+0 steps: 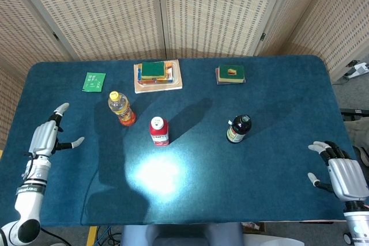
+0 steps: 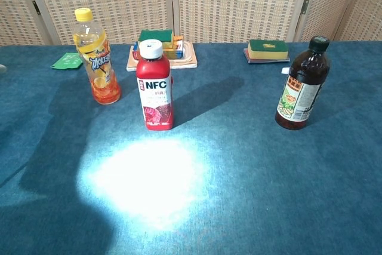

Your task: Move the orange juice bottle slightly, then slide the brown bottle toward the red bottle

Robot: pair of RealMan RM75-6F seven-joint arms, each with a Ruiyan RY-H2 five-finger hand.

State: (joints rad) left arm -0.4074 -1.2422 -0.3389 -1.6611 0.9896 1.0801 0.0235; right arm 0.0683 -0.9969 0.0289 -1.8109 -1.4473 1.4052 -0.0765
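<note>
3 bottles upright on blue table [image 1: 277,159]: orange juice bottle [image 1: 121,108] left, red bottle [image 1: 159,130] just right of it, brown bottle [image 1: 238,128] well apart, further right. Left hand [image 1: 47,137] fingers spread, empty, left of juice. Right hand [image 1: 343,175] fingers apart, empty, at table's right corner.

I see orange juice bottle [image 1: 121,108] upright, yellow-capped; red bottle [image 1: 159,131] just right of it; brown bottle [image 1: 238,128] well apart, rightward.

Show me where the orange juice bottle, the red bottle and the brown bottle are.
orange juice bottle [image 2: 95,58]: chest view, on its label.
red bottle [image 2: 155,91]: chest view, on its white NFC label.
brown bottle [image 2: 299,94]: chest view, on its label.
</note>
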